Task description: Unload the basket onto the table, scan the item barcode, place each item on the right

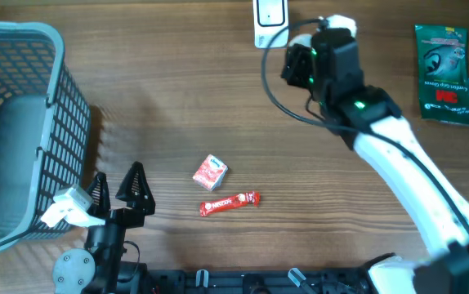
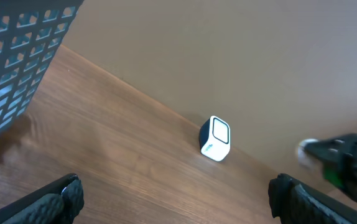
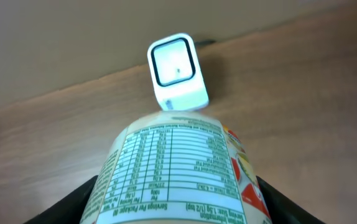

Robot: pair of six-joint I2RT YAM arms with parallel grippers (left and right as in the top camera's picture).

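lengthwise, canister points toward scanner

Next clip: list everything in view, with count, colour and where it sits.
basket: one, blue-grey, left side of table
scanner: one, white, far edge, centre
small packet: one, red and white, middle of table
stick wrapper: one, red, just nearside of the small packet
green packet: one, far right; another item beside it is cut off by the frame
labelled container: one, pale nutrition panel, held in front of the scanner
table: one, brown wood
left gripper: open, empty, near edge beside the basket
right gripper: closed on the labelled container
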